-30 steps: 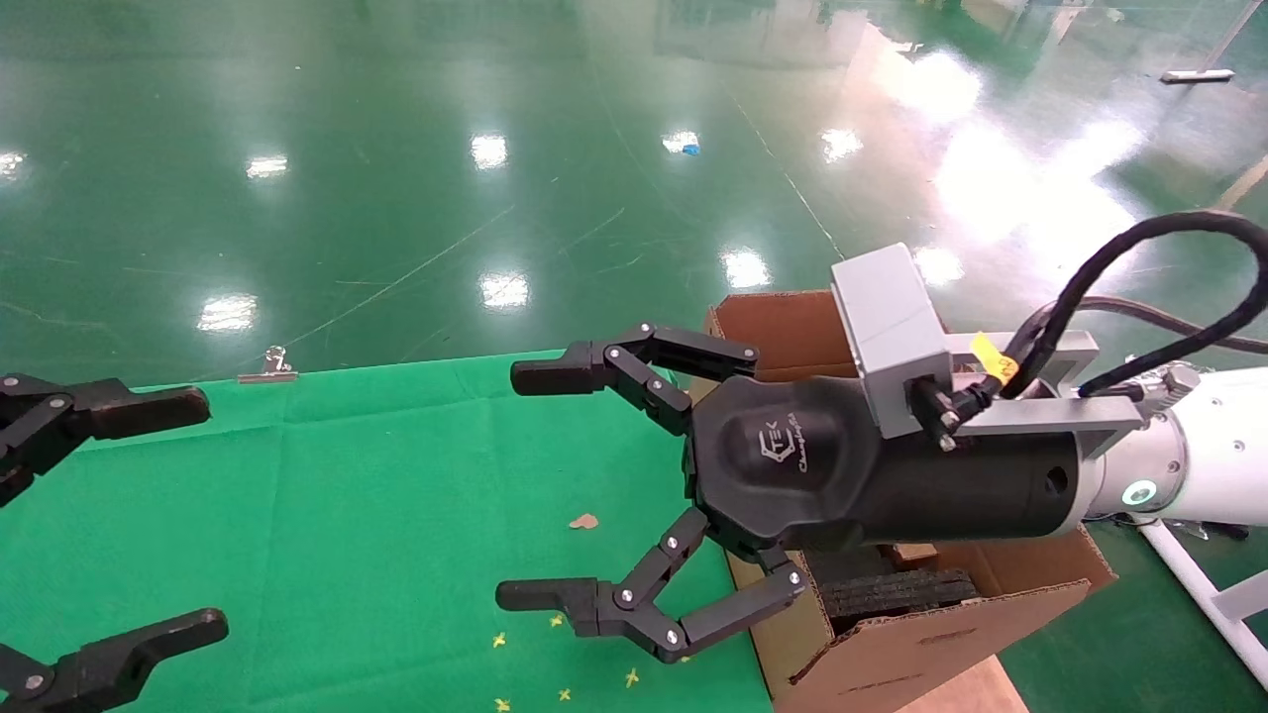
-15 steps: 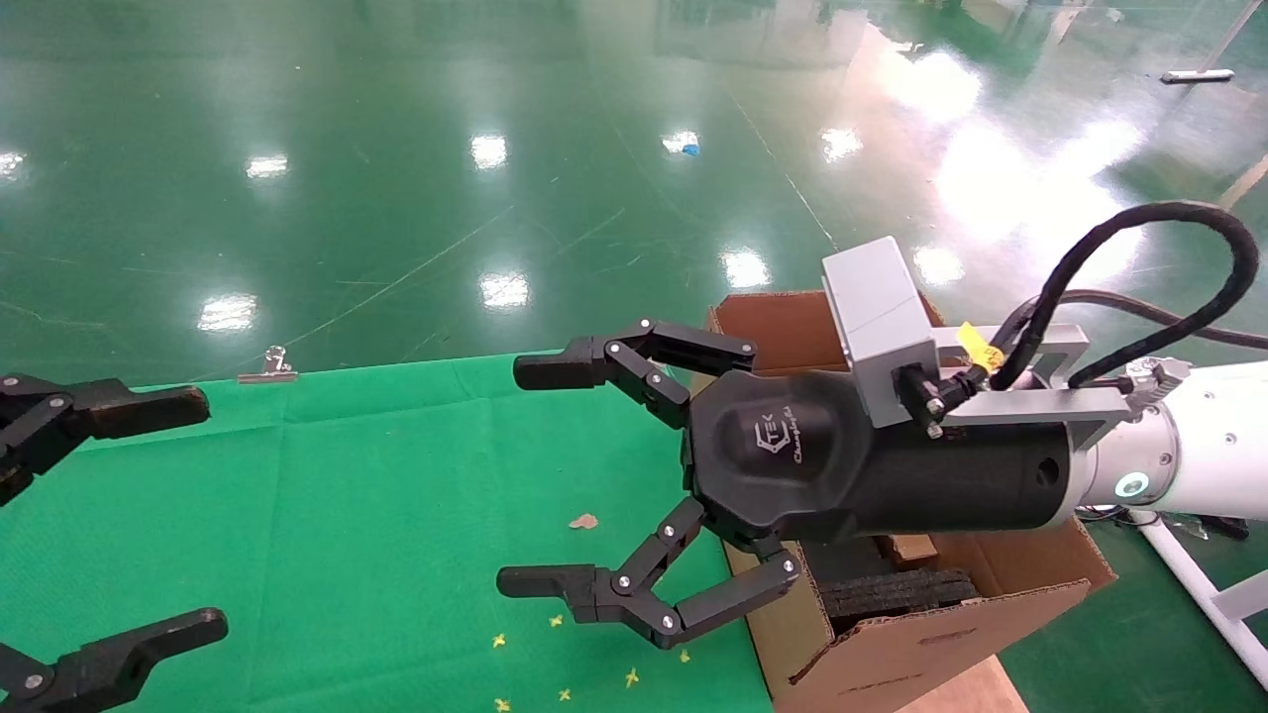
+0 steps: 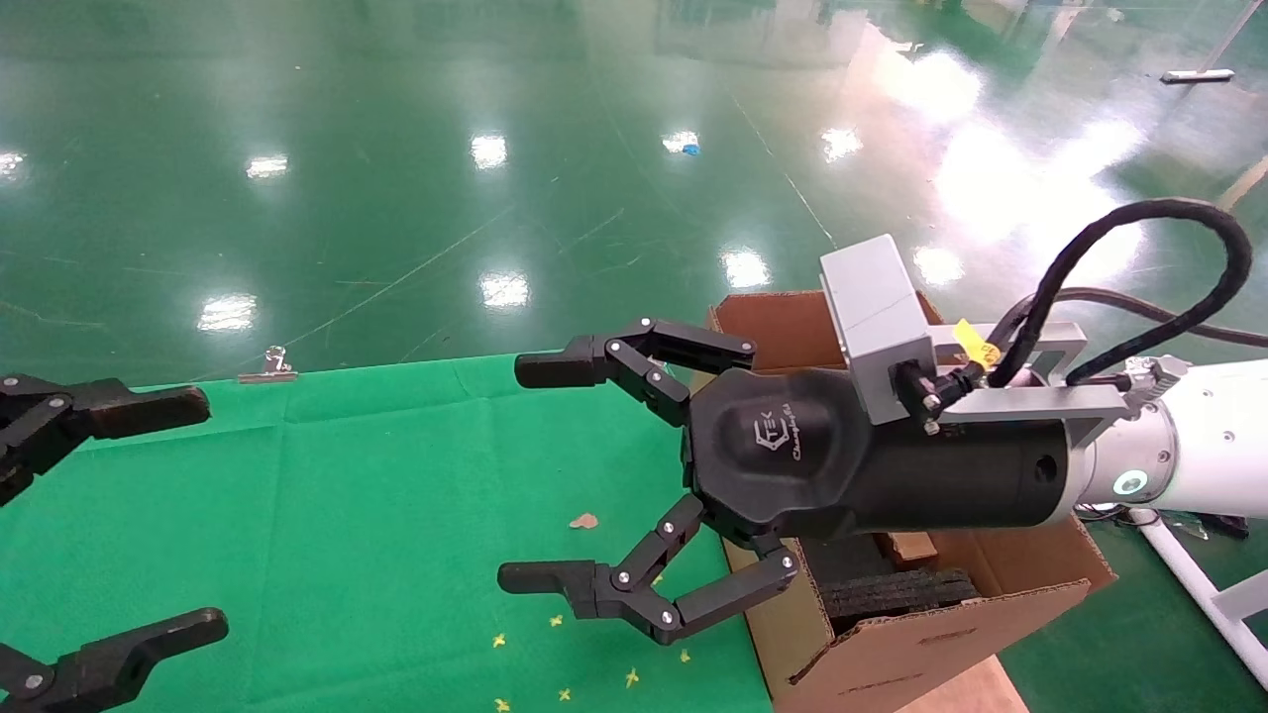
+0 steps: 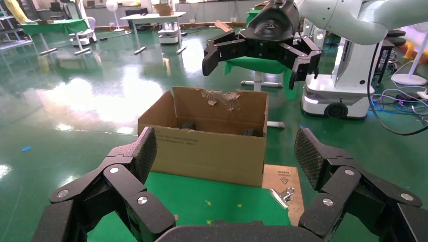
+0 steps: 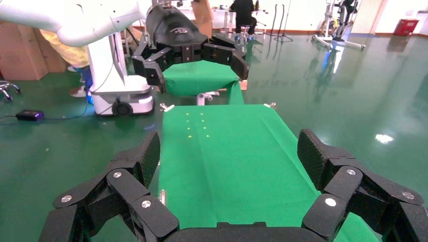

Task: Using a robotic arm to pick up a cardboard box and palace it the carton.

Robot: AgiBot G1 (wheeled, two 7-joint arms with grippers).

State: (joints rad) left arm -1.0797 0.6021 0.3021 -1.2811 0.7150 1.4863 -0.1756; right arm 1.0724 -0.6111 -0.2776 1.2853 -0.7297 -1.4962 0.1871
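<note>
Head view: green cloth (image 3: 347,515) lies bare between both arms; carton (image 3: 892,634) sits at its right edge, flaps upright; right gripper (image 3: 530,475) spread wide above cloth; left gripper (image 3: 149,515) wide

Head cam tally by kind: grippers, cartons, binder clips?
Grippers: 2, the left gripper and the right gripper, both with jaws open.
Cartons: 1, the carton.
Binder clips: 1, the binder clip at the cloth's far edge.
Total: 4.
</note>
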